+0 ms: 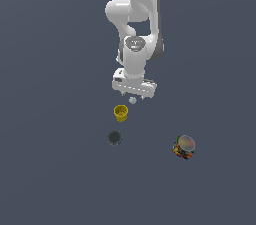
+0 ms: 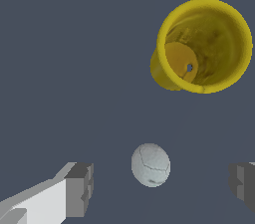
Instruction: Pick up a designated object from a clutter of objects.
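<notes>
Whitish-grey ball [image 2: 151, 165] is seen resting on the grey desk [image 1: 50, 159], between the widely parted fingers [image 2: 79, 189] of the end effector [image 2: 162, 188] and touched by neither. In the exterior view the end effector [image 1: 134, 94] is held directly above the ball [image 1: 132, 100]. Just beyond the ball, the upright yellow cup [image 1: 120, 113] is found, then a blue-labelled can with a dark round top [image 1: 115, 137]. Well apart, toward the exterior view's right, a multicoloured can [image 1: 184, 147] with a shiny top is placed.

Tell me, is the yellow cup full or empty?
Empty. The wrist view looks straight into the yellow cup and shows its bare yellow bottom, nothing inside.
</notes>
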Motion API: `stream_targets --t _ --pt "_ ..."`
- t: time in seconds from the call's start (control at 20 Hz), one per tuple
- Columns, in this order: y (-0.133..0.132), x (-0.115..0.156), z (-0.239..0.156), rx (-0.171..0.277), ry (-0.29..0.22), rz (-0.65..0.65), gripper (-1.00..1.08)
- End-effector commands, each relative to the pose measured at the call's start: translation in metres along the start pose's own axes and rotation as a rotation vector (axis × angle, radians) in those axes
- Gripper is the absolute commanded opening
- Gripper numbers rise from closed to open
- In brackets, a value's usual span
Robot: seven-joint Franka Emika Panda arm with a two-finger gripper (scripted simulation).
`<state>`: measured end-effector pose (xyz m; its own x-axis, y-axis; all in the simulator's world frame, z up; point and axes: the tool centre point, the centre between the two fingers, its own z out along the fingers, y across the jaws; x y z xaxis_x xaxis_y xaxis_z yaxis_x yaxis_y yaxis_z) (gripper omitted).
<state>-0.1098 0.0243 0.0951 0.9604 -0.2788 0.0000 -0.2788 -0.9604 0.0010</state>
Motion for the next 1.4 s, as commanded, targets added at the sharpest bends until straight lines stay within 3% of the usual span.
stream_targets --t 0.0,0.4,0.8,1.35 --pt "0.002 -0.01 0.009 0.001 0.001 0.018 1.0" --pt "0.005 -0.027 0.023 0.001 0.0 0.045 1.0" --pt "0.005 -0.028 0.029 0.001 -0.001 0.044 1.0" --pt "0.005 -0.029 0.067 0.001 0.0 0.045 1.0"
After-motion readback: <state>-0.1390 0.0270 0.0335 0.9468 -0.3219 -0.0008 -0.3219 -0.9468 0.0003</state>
